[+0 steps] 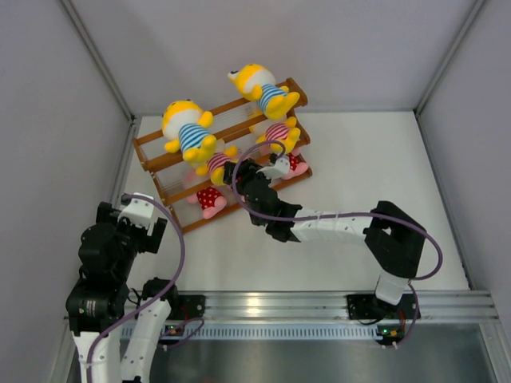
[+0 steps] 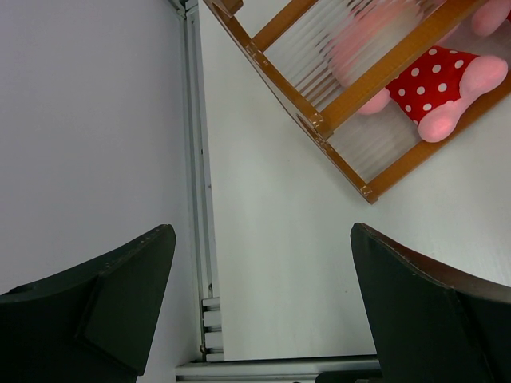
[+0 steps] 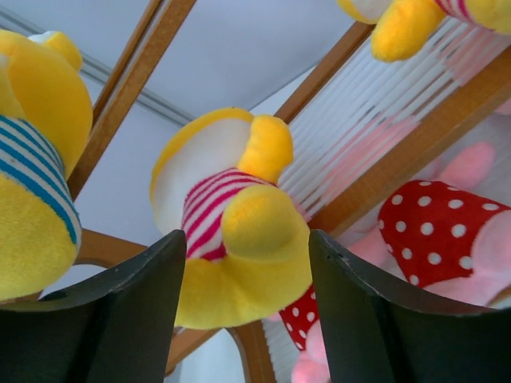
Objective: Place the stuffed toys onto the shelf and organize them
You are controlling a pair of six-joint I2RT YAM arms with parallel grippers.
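Note:
The stepped wooden shelf [image 1: 160,159] stands at the back left and holds several stuffed toys. Two yellow toys in blue-white stripes sit high, one left [image 1: 188,128] and one right [image 1: 263,92]. A yellow toy in pink-white stripes [image 1: 279,132] sits on the middle tier right. Pink toys in red dotted outfits lie low at the left [image 1: 209,198] and the right [image 1: 297,165]. My right gripper [image 1: 239,171] is opening around another pink-striped yellow toy [image 3: 239,199] at the middle tier. My left gripper [image 2: 262,231] is open and empty, over the table near the shelf's front left corner [image 2: 367,191].
The left wall and a metal rail [image 2: 200,199] run close beside my left gripper. An aluminium rail [image 1: 319,303] lies along the near edge. In the right wrist view a blue-striped toy [image 3: 32,183] sits to the left and a red dotted toy [image 3: 431,231] to the right.

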